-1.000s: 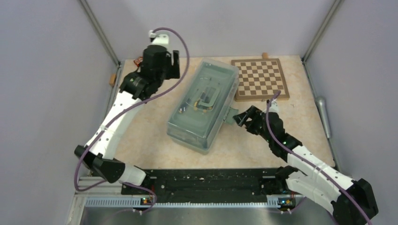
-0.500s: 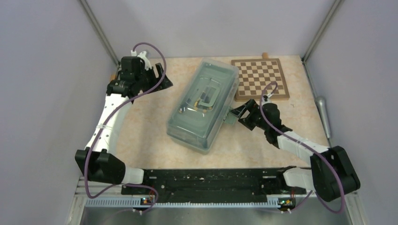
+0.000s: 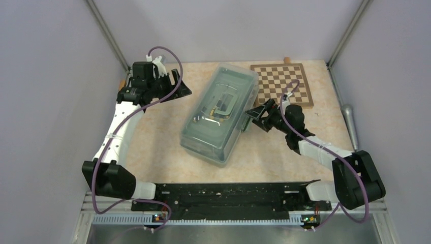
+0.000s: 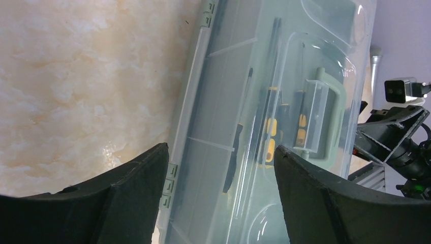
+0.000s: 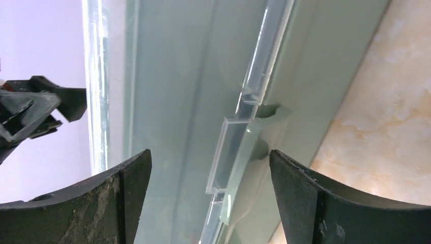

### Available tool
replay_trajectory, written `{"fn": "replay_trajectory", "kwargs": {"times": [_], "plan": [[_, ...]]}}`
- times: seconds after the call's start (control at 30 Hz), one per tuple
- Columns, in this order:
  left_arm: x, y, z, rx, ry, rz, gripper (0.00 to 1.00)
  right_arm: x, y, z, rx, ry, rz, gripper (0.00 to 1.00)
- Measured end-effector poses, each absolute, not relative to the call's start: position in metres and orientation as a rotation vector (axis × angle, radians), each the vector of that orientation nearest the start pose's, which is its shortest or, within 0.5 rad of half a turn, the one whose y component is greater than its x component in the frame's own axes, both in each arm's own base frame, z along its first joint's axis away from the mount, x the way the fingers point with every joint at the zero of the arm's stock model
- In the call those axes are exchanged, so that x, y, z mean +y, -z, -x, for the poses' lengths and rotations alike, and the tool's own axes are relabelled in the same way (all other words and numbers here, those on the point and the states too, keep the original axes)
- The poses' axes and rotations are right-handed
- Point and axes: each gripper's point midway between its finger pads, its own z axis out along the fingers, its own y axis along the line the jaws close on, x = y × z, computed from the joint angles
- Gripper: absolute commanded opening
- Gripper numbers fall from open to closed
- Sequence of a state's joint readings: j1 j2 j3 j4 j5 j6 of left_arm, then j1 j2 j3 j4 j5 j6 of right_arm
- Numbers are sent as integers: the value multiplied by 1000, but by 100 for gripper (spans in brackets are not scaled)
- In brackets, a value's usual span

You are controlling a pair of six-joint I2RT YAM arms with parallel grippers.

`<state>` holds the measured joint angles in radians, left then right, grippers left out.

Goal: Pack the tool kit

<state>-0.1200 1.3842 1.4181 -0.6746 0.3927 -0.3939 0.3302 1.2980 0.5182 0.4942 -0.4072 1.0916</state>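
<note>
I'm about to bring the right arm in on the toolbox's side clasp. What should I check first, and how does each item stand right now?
1. Translucent lid down on the pale-green rectangular plastic toolbox: ok along the edges in view.
2. Yellow-black screwdrivers inside: ok, seen through the lid.
3. Translucent side latch fastened: cannot tell.
4. Right gripper open, latch framed between its fingers in the wrist view: ok.
5. Left gripper open and off the box: ok.
6. Wooden chessboard apart from the box: cannot tell, its edge lies very close.
</note>
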Motion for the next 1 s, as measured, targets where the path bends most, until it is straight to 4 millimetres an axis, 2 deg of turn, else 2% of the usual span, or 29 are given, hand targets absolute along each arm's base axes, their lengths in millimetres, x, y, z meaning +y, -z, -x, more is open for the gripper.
{"fn": "replay_trajectory", "kwargs": {"times": [0.17,0.3,0.43,0.57,0.7,0.9,1.0], "plan": [[-130,-269,-364,2260,738,79,80,224,-175,-319,1980,-1367,-430,85],[-131,-267,-364,2267,751,79,80,229,-189,-322,1945,-1400,-404,80],[-133,-268,-363,2267,757,73,80,229,-190,-322,1944,-1404,-418,77],[-133,-267,-363,2268,756,72,79,223,-185,-322,1951,-1361,-460,77],[-133,-267,-363,2268,756,71,79,215,-177,-313,1956,-1323,-498,78],[-136,-266,-363,2270,736,59,77,208,-151,-301,1986,-1294,-536,80],[-142,-266,-361,2272,725,32,77,208,-146,-299,1981,-1302,-537,80]]}}
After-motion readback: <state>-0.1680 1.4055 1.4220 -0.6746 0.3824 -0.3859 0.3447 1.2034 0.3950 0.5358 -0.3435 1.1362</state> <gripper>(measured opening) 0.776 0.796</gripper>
